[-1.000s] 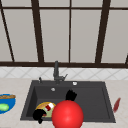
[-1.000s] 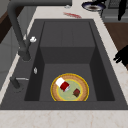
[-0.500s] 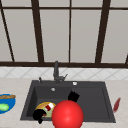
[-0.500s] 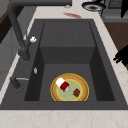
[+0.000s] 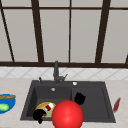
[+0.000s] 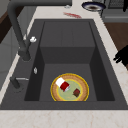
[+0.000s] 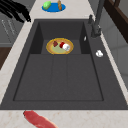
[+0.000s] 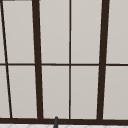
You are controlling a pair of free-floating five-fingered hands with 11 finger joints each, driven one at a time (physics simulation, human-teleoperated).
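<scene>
Only the right hand has stirred over the last second: it has drifted to the right, the left hand hangs where it was, and every object lies as it did.

The dark sink [image 5: 96, 108] spans the counter under the window. In the front view a big red ball [image 5: 67, 114] sits at 6 o'clock of it, low against the near rim. I cannot place its depth from the sides.

The yellow-rimmed plate [image 5: 42, 105] lies flat on the floor of the left basin, at about 8 o'clock of the sink. It has a pale green centre and carries a red-and-white can [image 6: 63, 84] on its side, with a small brown piece [image 6: 76, 92] at the can's 4 o'clock.

The left hand [image 5: 38, 115] hovers at the plate's 7 o'clock, at the front rim. Seen from the right, a hand at that end of the sink, which I take for the left, holds nothing, its fingers straight and spread. The right hand [image 5: 79, 98] floats at 1 o'clock of the ball, empty as far as I can see; how it is held I cannot tell.

A blue dish [image 5: 10, 104] rests at 9 o'clock on the counter and a red strip [image 5: 116, 105] at 3 o'clock.
</scene>
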